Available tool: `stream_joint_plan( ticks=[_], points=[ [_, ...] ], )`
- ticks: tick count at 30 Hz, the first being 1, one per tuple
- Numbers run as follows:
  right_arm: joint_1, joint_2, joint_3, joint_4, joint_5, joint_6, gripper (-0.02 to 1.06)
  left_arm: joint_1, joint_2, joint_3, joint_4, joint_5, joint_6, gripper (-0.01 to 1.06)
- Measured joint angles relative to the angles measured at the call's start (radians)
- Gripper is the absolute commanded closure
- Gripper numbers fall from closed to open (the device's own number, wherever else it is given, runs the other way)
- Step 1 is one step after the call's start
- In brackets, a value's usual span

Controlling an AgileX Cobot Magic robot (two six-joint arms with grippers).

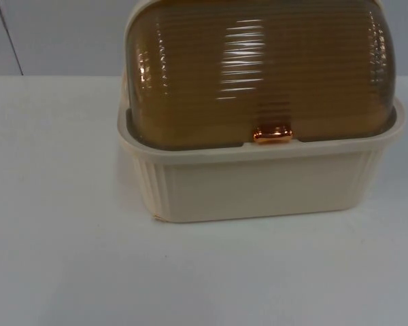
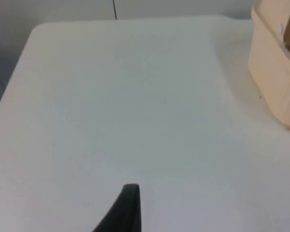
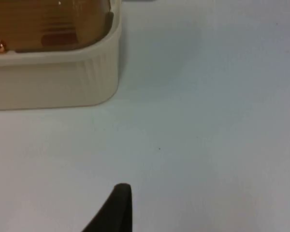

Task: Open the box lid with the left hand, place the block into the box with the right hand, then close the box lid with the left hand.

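both grippers' opening can't be told, a fingertip of each over the white table near the shut box.

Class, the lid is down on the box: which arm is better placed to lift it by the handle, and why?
Probably the right. The lid is closed, its copper handle facing front. Both end effectors hang over bare table beside the box, the right one nearer the handle.
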Motion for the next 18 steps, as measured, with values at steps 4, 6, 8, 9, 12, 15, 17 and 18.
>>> stream_joint_plan(
  ticks=[4,6,8,9,12,15,17,18],
  points=[
    [0.0,0.0,0.006,0.0,-0.038,0.0,-0.01,0.0,0.0,0.043,0.0,-0.002,0.0,0.0],
    [0.0,0.0,0.01,0.0,-0.055,0.0,-0.01,0.0,0.0,0.057,0.0,-0.002,0.0,0.0],
    [0.0,0.0,0.018,0.0,-0.067,0.0,-0.01,0.0,0.0,0.059,0.0,-0.012,0.0,0.0],
    [0.0,0.0,0.027,0.0,-0.076,0.0,-0.01,0.0,0.0,0.059,0.0,-0.017,0.0,0.0],
    [0.0,0.0,0.037,0.0,-0.082,0.0,-0.01,0.0,0.0,0.06,0.0,-0.021,0.0,0.0],
    [0.0,0.0,0.037,0.0,-0.084,0.0,-0.01,0.0,0.001,0.062,0.0,-0.028,0.0,0.0],
    [0.0,0.0,0.037,0.0,-0.084,0.0,-0.01,0.0,0.001,0.08,0.0,-0.068,0.0,0.0],
    [0.0,0.0,0.037,0.0,-0.084,0.0,-0.01,0.0,0.001,0.09,0.0,-0.075,0.0,0.0]
  ],
)
